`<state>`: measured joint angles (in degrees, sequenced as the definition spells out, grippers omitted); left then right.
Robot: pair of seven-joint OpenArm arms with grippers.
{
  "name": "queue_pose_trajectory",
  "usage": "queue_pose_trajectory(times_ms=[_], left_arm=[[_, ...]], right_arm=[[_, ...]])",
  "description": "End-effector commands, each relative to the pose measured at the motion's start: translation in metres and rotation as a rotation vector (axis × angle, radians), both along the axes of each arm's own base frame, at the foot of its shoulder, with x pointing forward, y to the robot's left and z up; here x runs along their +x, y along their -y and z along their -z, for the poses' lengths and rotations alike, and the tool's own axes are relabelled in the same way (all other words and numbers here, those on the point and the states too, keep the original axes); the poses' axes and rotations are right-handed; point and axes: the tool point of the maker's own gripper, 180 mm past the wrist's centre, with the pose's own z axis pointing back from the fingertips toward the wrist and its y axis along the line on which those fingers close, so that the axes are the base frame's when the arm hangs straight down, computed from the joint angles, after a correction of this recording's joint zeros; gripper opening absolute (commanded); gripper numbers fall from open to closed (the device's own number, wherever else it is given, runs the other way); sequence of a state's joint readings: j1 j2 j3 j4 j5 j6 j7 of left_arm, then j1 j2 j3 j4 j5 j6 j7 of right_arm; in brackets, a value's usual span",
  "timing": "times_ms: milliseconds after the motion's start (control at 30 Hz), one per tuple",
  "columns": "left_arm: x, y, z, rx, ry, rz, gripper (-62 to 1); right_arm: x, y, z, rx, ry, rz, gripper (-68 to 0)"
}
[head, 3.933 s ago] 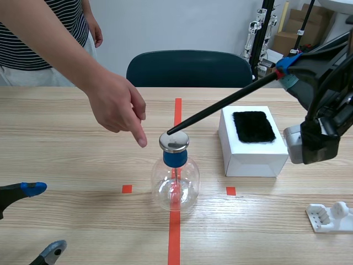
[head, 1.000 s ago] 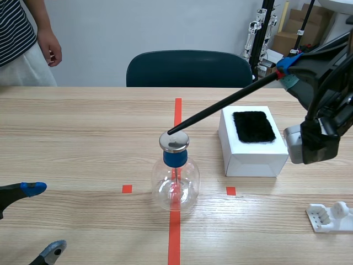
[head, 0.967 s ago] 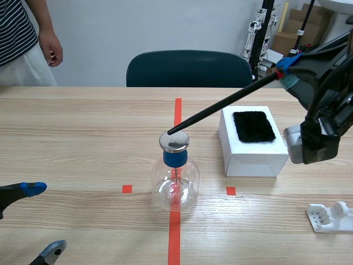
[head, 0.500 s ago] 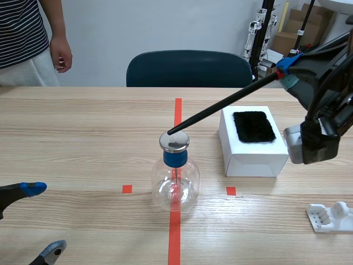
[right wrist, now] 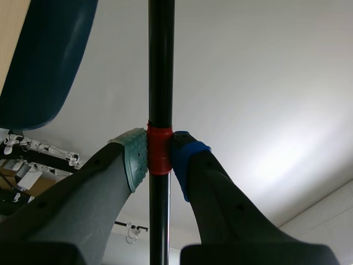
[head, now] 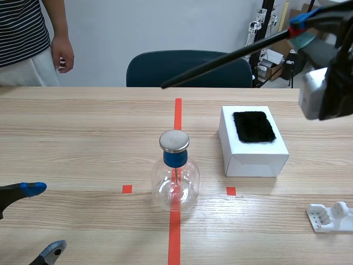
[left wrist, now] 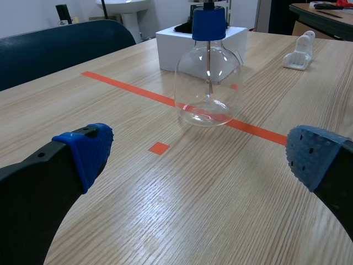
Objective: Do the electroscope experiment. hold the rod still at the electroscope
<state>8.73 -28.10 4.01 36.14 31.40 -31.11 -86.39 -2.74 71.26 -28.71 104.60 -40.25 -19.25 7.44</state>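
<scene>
The electroscope (head: 175, 171) is a clear glass flask with a blue collar and a round metal cap, standing on the orange-red tape line at mid table; in the left wrist view the electroscope (left wrist: 208, 72) is ahead of my open left gripper (left wrist: 201, 160). My right gripper (head: 300, 25) is raised at the upper right, shut on a long black rod (head: 220, 58). The rod's tip hangs well above and behind the cap, not touching it. In the right wrist view the rod (right wrist: 161, 66) runs between the fingers of the right gripper (right wrist: 159, 154) at a red band.
A white box (head: 252, 141) topped with a black fur pad stands right of the flask. A small white plastic stand (head: 330, 216) lies at the near right. A person in a striped shirt (head: 27, 33) stands at the far left beside a dark blue chair (head: 190, 69).
My right arm has lifted, taking the rod's tip up off the metal cap and away toward the back. The person, who pointed at the cap earlier, has stepped back.
</scene>
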Motion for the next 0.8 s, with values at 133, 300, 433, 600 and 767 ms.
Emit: queue_pose_trajectory(times_ms=[133, 300, 433, 600, 767], left_arm=[[0.003, -0.003, -0.015, -0.037, 0.053, -0.001, 1.4], [0.003, -0.003, -0.015, -0.037, 0.053, -0.001, 1.4], [0.003, -0.003, -0.015, -0.037, 0.052, -0.001, 1.4], [0.003, -0.003, -0.015, -0.036, 0.052, -0.001, 1.4], [0.003, -0.003, -0.015, -0.036, 0.052, -0.001, 1.4]], right_arm=[[0.013, 0.018, -0.048, 0.14, 0.081, 0.06, -62.2], [0.021, 0.032, -0.057, 0.218, 0.066, 0.129, -62.2], [0.026, 0.043, -0.057, 0.255, 0.049, 0.178, -62.2], [0.032, 0.057, -0.054, 0.287, 0.031, 0.219, -62.2], [0.033, 0.063, -0.054, 0.348, 0.01, 0.22, -62.2]])
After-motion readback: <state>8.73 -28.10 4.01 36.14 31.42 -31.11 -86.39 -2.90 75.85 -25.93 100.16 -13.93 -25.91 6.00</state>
